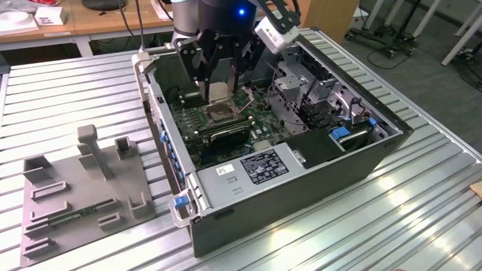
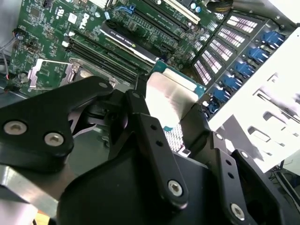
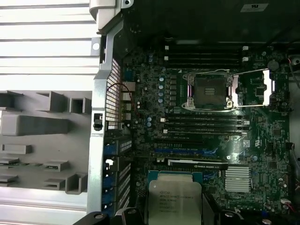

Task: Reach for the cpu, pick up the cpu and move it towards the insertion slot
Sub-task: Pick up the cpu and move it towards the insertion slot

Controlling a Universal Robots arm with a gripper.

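We judge the carrying step to be in hand: our gripper (image 1: 218, 84), at the upper centre of the exterior view, has its fingers (image 2: 150, 131) closed on the cpu (image 1: 218, 92), which hangs well above the board, still off to the side of the insertion slot (image 1: 219, 113) inside the open computer case (image 1: 301, 192). In the first wrist view the cpu (image 3: 174, 201) sits at the lower centre and the insertion slot (image 3: 209, 90) at the upper right, its centre dark and bare. Finishing the approach calls for squaring the chip with the metal frame, and room is tight, with the drive cage (image 1: 301, 84) close at the exterior view's right.
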